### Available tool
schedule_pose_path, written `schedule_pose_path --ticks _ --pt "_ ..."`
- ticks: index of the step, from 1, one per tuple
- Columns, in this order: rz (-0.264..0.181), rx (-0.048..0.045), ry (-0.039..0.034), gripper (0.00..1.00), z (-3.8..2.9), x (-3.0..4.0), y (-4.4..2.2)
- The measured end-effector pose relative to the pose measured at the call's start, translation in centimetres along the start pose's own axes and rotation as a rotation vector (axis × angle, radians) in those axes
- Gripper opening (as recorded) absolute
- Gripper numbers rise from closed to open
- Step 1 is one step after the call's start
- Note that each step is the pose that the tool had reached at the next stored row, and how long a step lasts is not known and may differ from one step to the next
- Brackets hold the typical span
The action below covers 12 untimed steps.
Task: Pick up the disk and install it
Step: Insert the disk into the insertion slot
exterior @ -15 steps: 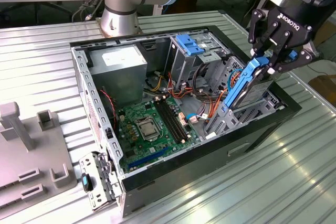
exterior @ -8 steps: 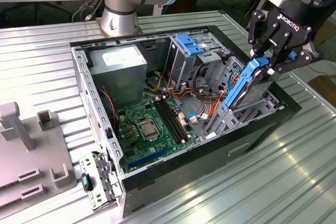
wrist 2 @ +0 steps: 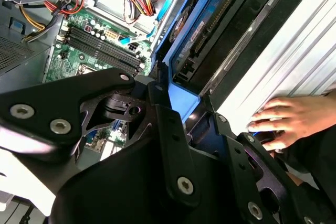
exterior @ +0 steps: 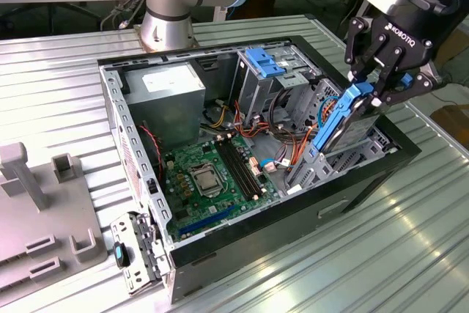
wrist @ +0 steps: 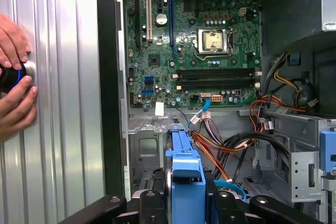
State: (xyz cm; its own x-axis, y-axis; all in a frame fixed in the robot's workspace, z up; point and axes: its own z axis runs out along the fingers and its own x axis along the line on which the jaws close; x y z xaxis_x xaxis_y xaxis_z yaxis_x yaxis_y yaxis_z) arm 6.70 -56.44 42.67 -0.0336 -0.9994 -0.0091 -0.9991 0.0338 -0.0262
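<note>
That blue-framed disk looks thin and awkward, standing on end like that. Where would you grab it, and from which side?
Grip it by the upper end of its blue carrier, coming from above. The disk stands tilted on edge, with its lower end pointing into the computer case, so the top end looks the most reachable. Its thin body fits between the fingers. The gripper holds it that way now.

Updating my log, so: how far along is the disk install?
Done: the disk is picked up, clamped at its blue top end by the gripper. In hand: it hangs tilted over the open computer case, lower end at the grey drive bay. Left: it is not yet seated in the bay.
</note>
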Motion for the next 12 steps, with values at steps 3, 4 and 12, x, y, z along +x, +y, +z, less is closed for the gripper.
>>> schedule_pose_path --ticks 3,4,12 --pt "0.000 0.0000 0.0000 0.37 0.26 0.00 0.01" --pt "0.000 0.0000 0.0000 0.37 0.40 0.00 0.01" --pt "0.000 0.0000 0.0000 0.37 1.05 0.01 0.03"
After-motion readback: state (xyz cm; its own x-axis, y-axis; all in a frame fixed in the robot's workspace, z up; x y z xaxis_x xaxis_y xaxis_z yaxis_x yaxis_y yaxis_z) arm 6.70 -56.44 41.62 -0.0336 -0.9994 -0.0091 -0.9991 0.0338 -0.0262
